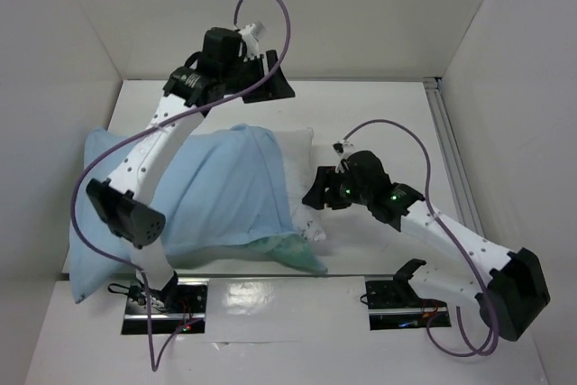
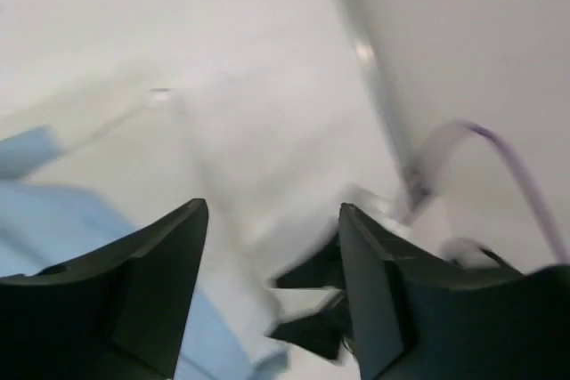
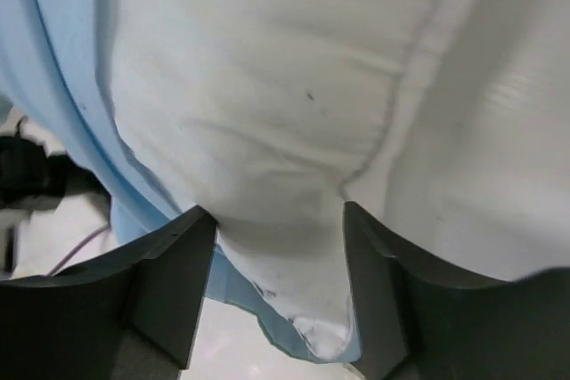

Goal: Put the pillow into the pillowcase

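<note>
Right gripper [image 3: 274,213] is hanging spread at the pillow [image 3: 294,86]'s bare end, pinching nothing; I am judging it placed to push that end in. Left gripper [image 2: 272,211], spread and empty, is hovering beyond the pillow. Pillowcase [image 1: 216,187] is covering most of the pillow.

**Bright, flat light; left wrist feed smeared**

Top view was evenly lit from overhead. White walls bounced the light, so the arms cast only soft shadows. A glare strip ran along the near edge of the counter [image 1: 361,96]. Left wrist view was heavily motion-blurred; only the left tool [image 2: 272,211] read sharp. Right wrist view was dimmer: pillow [image 3: 294,86] fairly crisp, right tool [image 3: 278,211] underexposed, left edge blurred.
</note>
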